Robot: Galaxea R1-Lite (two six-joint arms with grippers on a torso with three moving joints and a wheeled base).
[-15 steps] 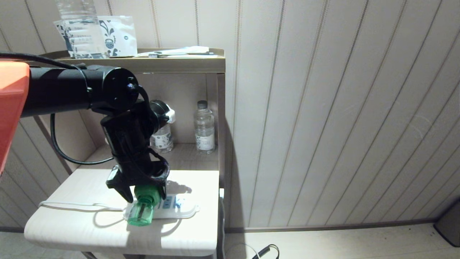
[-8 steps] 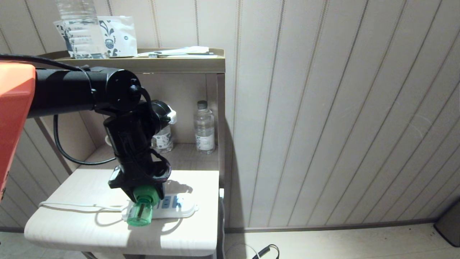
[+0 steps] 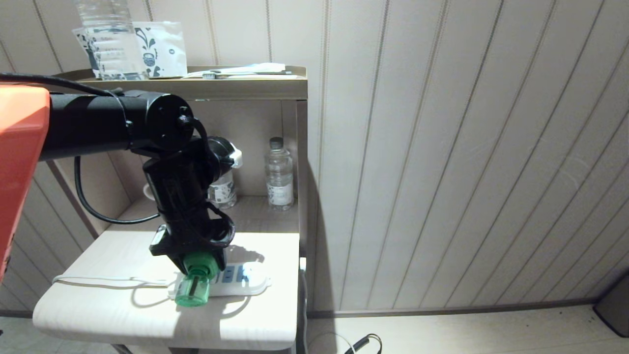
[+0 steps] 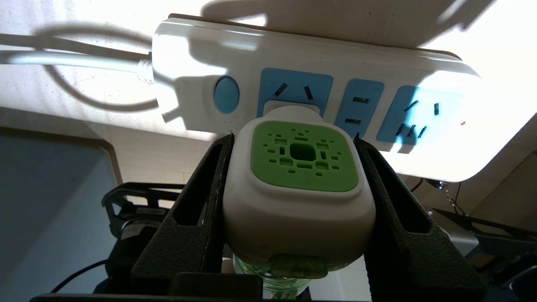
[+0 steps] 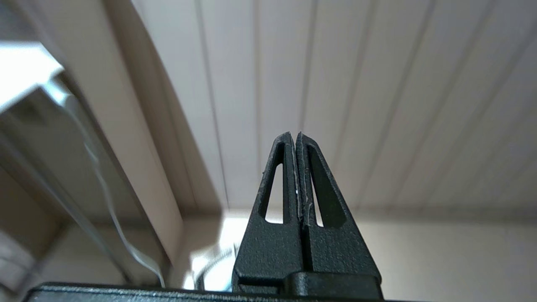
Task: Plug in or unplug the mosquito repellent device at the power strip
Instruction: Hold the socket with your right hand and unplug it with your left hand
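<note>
On the pale wooden side table (image 3: 98, 314), the long flat white plastic power strip (image 3: 245, 285) with blue sockets lies lengthwise across the top, thin white cord (image 3: 98, 281) trailing off toward the robot's left. Mosquito repellent device (image 4: 300, 184), white rounded cap with green vented square over a translucent green bottle, sits seated against the blue socket nearest the strip's round blue switch (image 4: 226, 94). Left gripper (image 4: 295, 214) is clamped on it: a black finger pressed flat against each side of the white cap, jaws roughly half spread, no gap visible.

Key relation: device's plug axis runs straight from the gripper into the socket face, square to the strip's long axis; bottle end points away from the wrist. Judgement: any pull or push should stay along that axis, since a sideways load would likely drag the loose strip.

Right gripper (image 5: 298, 176) is parked away by the panelled wall (image 5: 377, 84), fingers fully together, empty. Left arm is plainly the working one.
</note>
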